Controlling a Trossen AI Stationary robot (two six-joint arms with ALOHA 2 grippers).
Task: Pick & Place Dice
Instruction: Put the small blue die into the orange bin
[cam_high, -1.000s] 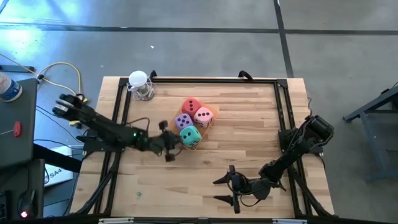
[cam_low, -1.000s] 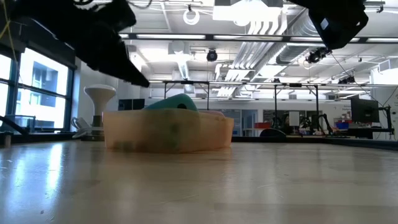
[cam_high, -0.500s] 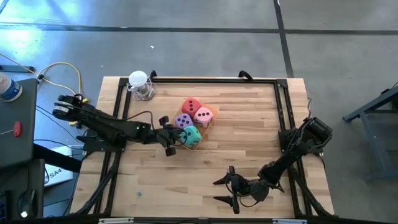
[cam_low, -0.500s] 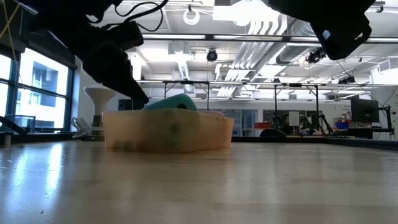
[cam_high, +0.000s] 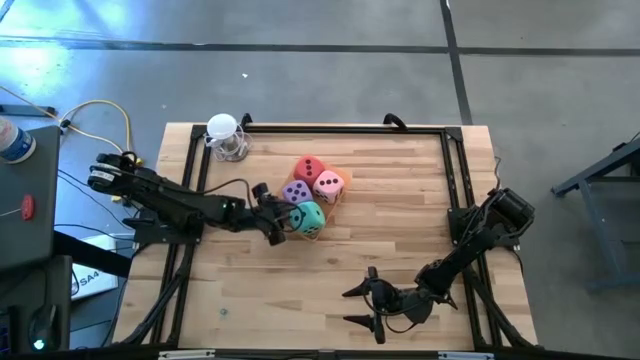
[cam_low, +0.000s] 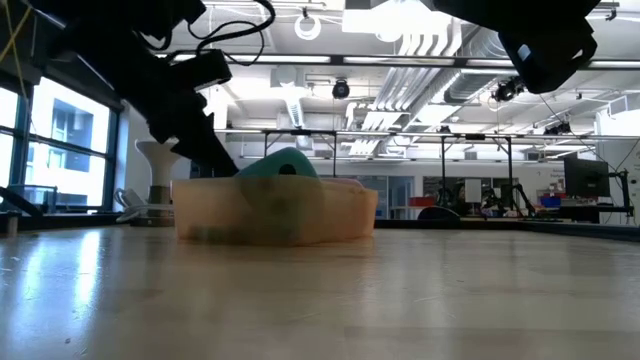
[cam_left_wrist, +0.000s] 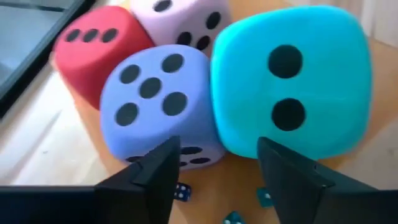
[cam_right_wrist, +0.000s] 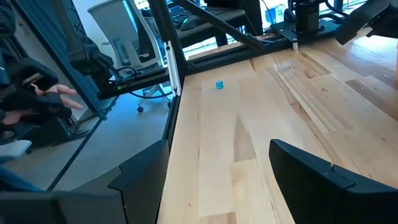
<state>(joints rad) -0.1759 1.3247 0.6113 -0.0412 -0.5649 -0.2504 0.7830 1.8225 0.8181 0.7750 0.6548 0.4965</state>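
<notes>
Four dice sit packed in the translucent orange tray at mid-table: red, pink, purple and teal. The teal one rises above the tray wall in the low view. My left gripper is open at the tray's left side. Its fingertips stand close in front of the purple die and the teal die, with nothing between them. Tiny dice lie on the tray floor below it. My right gripper waits open near the front edge.
A white rounded object stands at the table's far left corner. A tiny blue die lies on the bare wood near the left front. Black frame rails run along the table's sides. Open wood lies right of the tray.
My left gripper has swung toward the table's far edge along the tray's left side and dipped a little. It now faces the purple and teal dice from close by.
</notes>
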